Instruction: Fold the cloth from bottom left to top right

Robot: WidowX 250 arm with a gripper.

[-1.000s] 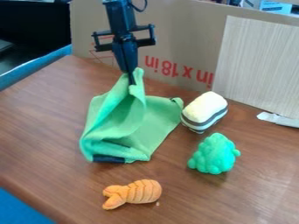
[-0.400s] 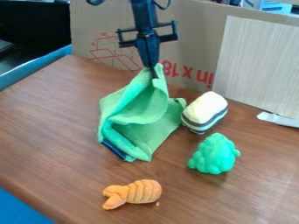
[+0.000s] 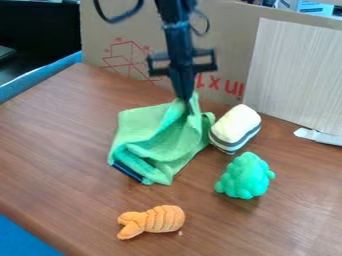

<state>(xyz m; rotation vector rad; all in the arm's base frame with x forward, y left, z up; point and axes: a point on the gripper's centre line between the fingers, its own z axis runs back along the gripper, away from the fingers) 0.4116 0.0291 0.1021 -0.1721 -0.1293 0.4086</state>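
Note:
The black gripper (image 3: 188,106) hangs over the back edge of the green cloth, shut on a pinched part of it. From that pinch the cloth (image 3: 159,145) slopes down to the table in loose folds, spreading to the left and toward the front. A dark strip lies along its front left edge. The cloth's upper right corner sits beside the white and grey striped toy.
Right of the cloth is the striped toy (image 3: 234,127), with a green bumpy toy (image 3: 245,176) in front of it. An orange toy (image 3: 152,220) lies near the front of the wooden table (image 3: 60,145). Cardboard (image 3: 230,55) stands along the back.
The gripper has moved right, and lately lower, with the pinched cloth. The cloth's front left part has shifted right and turned, and its raised part has come down.

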